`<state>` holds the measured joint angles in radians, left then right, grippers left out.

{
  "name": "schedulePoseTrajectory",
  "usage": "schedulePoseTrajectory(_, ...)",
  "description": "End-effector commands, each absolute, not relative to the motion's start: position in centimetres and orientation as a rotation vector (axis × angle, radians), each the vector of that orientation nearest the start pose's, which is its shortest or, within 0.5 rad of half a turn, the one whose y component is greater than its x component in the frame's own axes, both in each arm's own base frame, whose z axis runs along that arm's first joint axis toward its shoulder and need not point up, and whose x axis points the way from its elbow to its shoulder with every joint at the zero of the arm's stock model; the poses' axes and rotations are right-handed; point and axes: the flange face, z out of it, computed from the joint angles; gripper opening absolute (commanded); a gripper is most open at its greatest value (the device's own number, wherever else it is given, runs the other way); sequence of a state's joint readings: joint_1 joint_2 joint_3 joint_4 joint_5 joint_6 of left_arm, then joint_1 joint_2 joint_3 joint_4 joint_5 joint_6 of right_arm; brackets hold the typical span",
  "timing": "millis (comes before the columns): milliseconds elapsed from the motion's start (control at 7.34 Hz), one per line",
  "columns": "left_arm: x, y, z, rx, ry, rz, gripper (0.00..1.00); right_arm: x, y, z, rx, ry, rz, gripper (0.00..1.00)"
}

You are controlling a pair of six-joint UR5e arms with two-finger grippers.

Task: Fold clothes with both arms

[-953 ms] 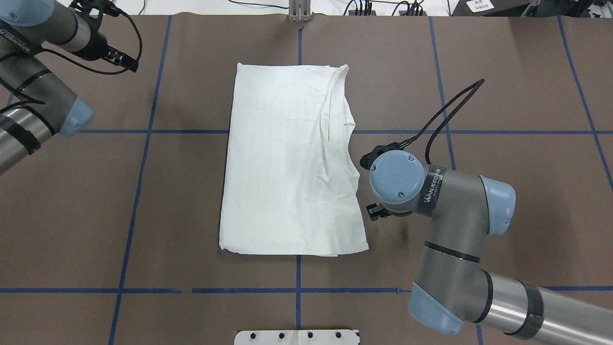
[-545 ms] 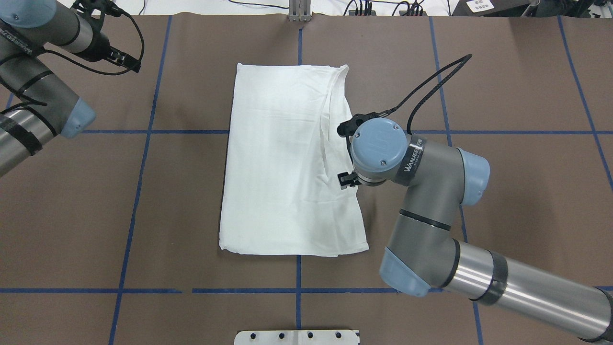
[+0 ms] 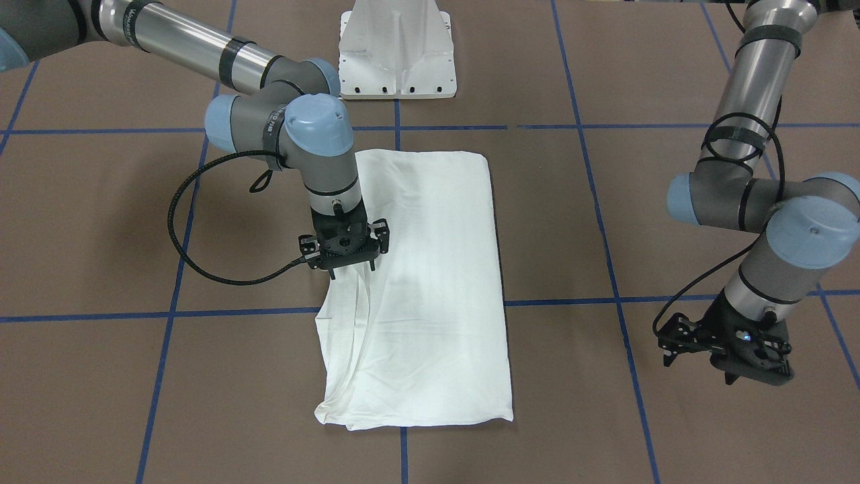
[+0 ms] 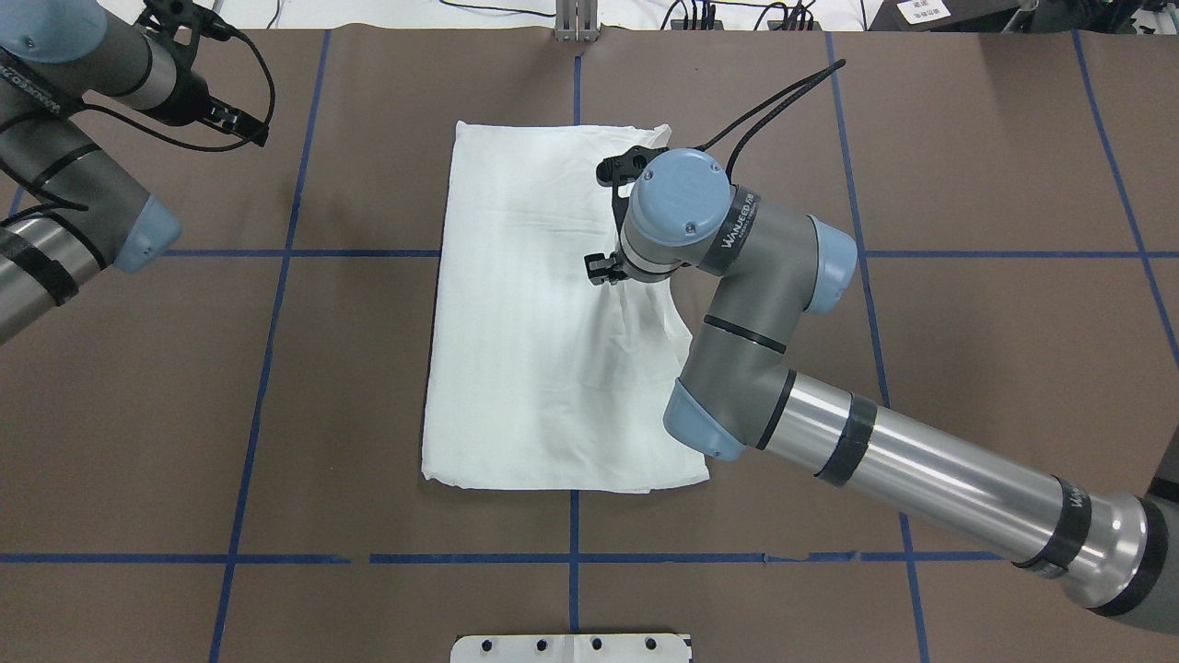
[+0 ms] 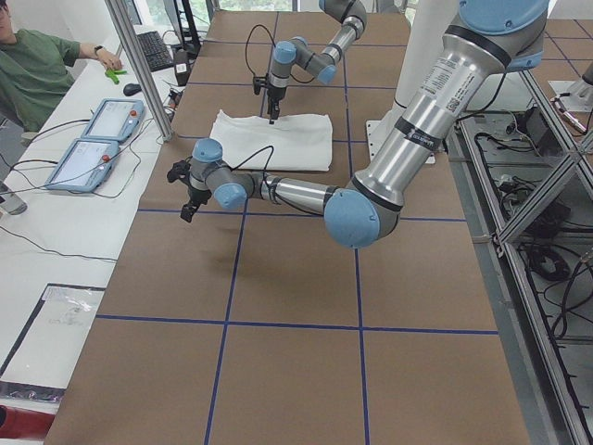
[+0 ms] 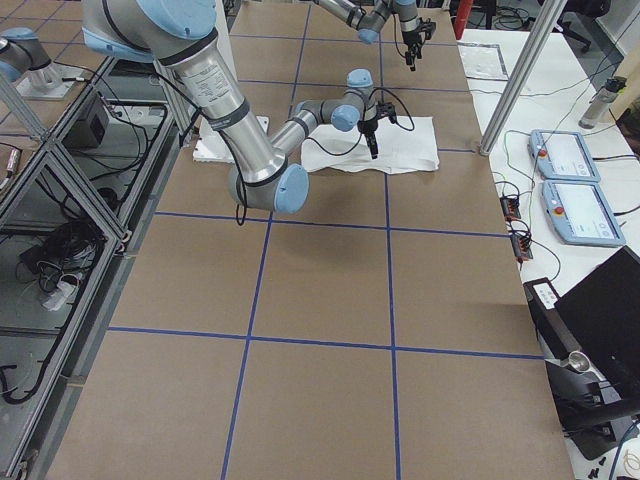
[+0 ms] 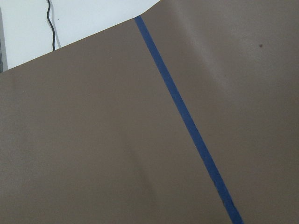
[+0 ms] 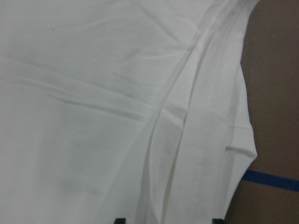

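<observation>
Facing the robot, the front camera shows the T-shirt [image 3: 430,282] lying as a long folded rectangle mid-table [image 3: 101,390]. The right gripper [image 3: 344,259] is poised with jaws apart over the edge where loose sleeve layers bunch, probably to pinch or tidy them, while the left gripper [image 3: 729,359] hangs well apart over bare table, out of the way, with its jaws wide open. From overhead the right arm [image 4: 921,460] hides that rumpled edge, and the right wrist view shows both fingertips [image 8: 120,220] spread over overlapping hems, contact unclear.
</observation>
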<state>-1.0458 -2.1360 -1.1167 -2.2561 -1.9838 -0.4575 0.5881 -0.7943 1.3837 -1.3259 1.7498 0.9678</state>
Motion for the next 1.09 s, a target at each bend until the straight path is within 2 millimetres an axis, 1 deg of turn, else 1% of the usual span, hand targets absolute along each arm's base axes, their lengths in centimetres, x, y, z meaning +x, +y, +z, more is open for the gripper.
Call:
schedulePoseTrajectory(0,29.6,-69.8,47.0,0.513,0.718,0.227,1.00,-57.7,-53.2,22.2,0.322,-0.812,-0.080,0.23)
schedulePoseTrajectory(136,29.7,-69.7,47.0,0.513,0.718,0.229,1.00,-57.6,-53.3,22.3,0.320,-0.812,-0.079,0.16)
schedulePoseTrajectory(272,29.6,-69.8,47.0,0.513,0.718,0.227,1.00,-57.7,-53.3,22.7,0.315,-0.805,-0.081,0.14)
schedulePoseTrajectory(545,29.6,-69.7,47.1,0.512,0.717,0.227,1.00,-57.5,-53.4,23.2,0.317,-0.796,-0.090,0.16)
schedulePoseTrajectory(681,29.7,-69.7,47.1,0.511,0.718,0.228,1.00,-56.8,-54.0,23.2,0.304,-0.801,-0.089,0.24)
schedulePoseTrajectory(817,29.7,-69.7,47.1,0.511,0.718,0.228,1.00,-56.4,-54.4,23.1,0.297,-0.810,-0.089,0.39)
schedulePoseTrajectory(953,29.7,-69.7,47.1,0.511,0.718,0.228,1.00,-56.5,-54.4,23.5,0.290,-0.808,-0.083,0.39)
